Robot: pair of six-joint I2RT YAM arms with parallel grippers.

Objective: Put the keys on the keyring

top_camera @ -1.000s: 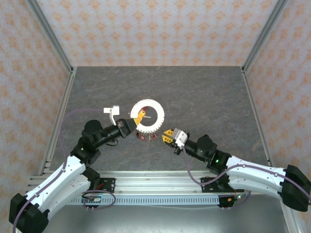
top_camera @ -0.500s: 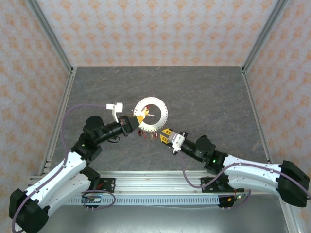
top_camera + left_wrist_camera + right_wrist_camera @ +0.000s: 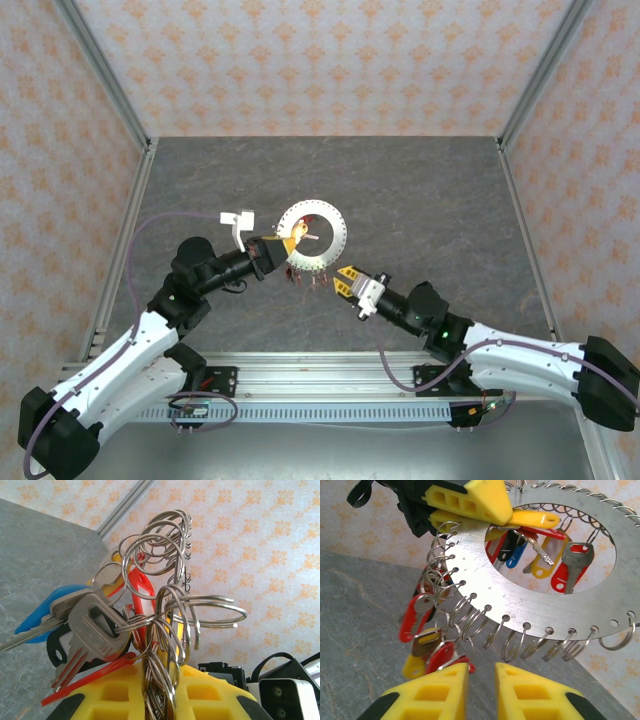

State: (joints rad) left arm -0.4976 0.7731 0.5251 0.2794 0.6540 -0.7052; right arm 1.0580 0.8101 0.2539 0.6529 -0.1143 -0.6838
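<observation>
The keyring is a pale metal disc with a wide hole, lifted off the floor and tilted. My left gripper is shut on its left rim, seen edge-on with small split rings in the left wrist view. Keys with red and yellow tags hang from rings under the rim; a silver key and a blue tag hang close to the left jaws. My right gripper sits just below the keyring, its jaws a narrow gap apart with nothing between them.
The grey stone-pattern floor is bounded by patterned walls and metal frame posts. A white bracket sticks up from the left wrist. More tagged keys show through the disc's hole.
The left gripper has kept the keyring held up and shifted it slightly right. The right gripper has stayed close under its lower rim.
</observation>
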